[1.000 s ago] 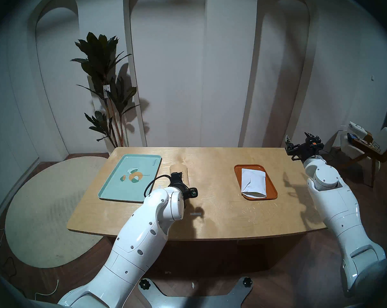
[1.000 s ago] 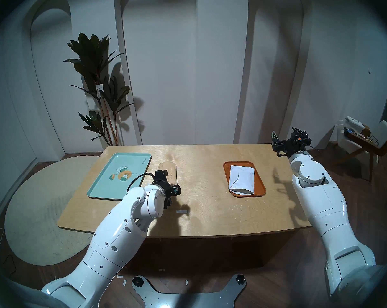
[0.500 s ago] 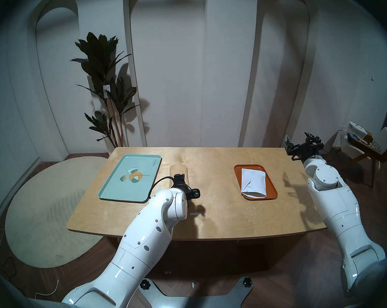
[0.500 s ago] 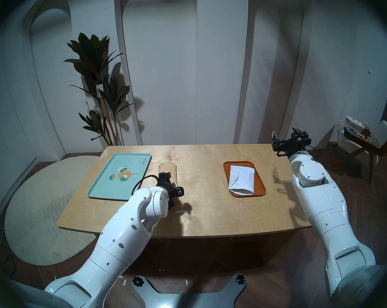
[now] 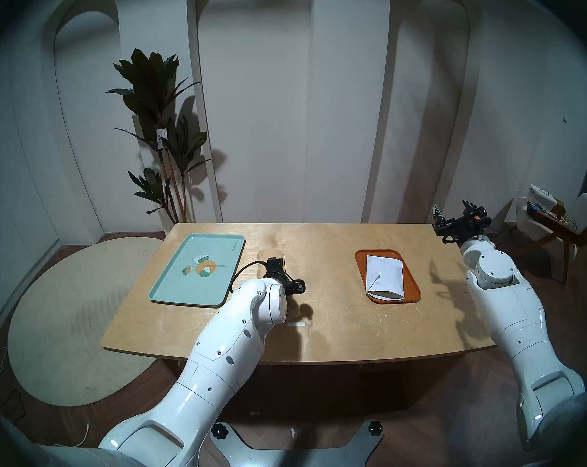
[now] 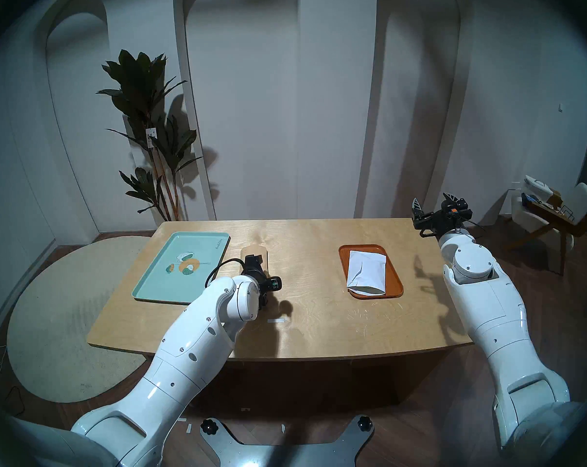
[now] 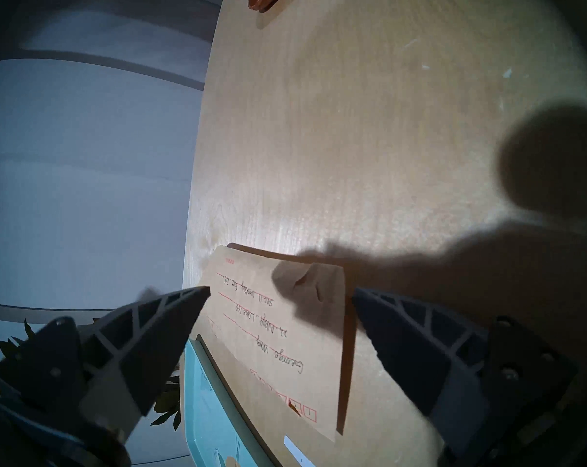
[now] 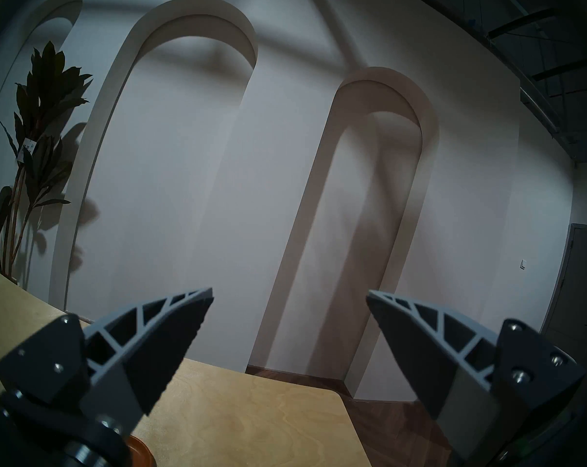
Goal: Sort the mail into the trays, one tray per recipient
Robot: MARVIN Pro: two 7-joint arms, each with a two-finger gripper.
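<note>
The left gripper is spread wide, with nothing between its fingers. It points forward and downward over the brown kraft envelope, which lies flat on the wooden table just beside the right long rim of the mint-teal tray. In the left wrist view, one fingertip sits over the envelope's far left corner area and the other stands just off its right edge; the envelope's handwritten lines and red ruling lie between and below the two fingers. Whether either finger touches the paper cannot be told. One envelope edge lies just short of the tray rim. In the head views, the wrist covers most of the envelope; only its far end shows.

The white creased envelope lies inside the orange-brown tray, well apart on the table's right half.

The right gripper is also spread wide and empty, held high beyond the table's far right corner, facing the arched wall.

A small white tape strip lies on the table near the left forearm.
</note>
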